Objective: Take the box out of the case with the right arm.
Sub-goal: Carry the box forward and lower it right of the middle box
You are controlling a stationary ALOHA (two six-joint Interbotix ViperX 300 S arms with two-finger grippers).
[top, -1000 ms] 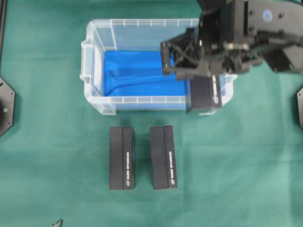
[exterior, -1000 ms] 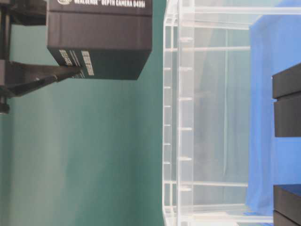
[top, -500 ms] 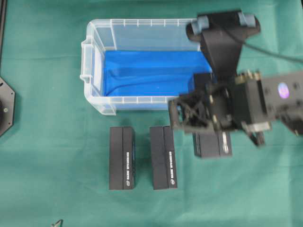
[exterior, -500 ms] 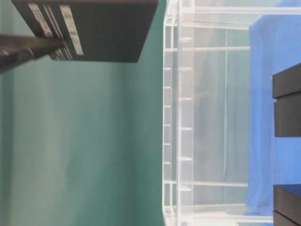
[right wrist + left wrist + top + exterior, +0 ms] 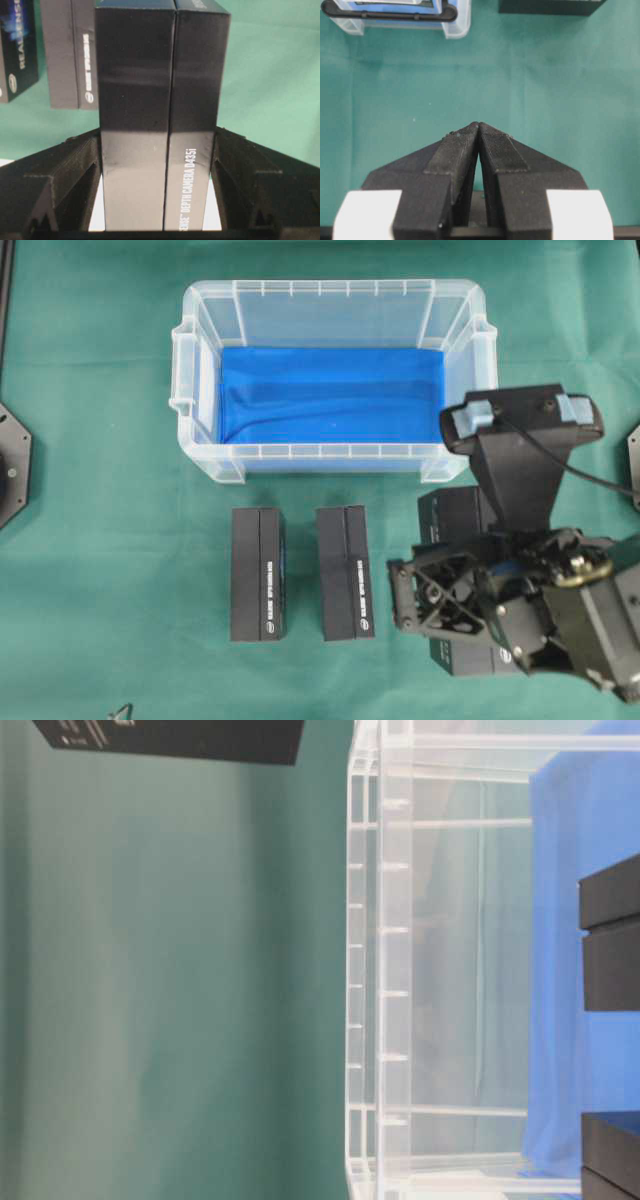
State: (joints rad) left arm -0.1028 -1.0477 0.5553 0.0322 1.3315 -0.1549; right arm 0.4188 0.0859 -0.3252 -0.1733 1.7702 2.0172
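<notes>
The box (image 5: pixel 160 115) is held clamped between the jaws of the right gripper (image 5: pixel 455 605), clear of the case (image 5: pixel 330 300) and in front of it, beside two boxes (image 5: pixel 300 572) already set out. The case is seen emptied; only the set-down is judged outstanding.

The case (image 5: pixel 330 370) is clear, glossy plastic; the blue sheet (image 5: pixel 320 395) lining it looks like creased cloth. The table cover (image 5: pixel 100 590) is matt green fabric. The held box (image 5: pixel 160 115) is smooth black card with a faint sheen, and the right gripper (image 5: pixel 157 200) fingers are matt, ribbed black plastic.
</notes>
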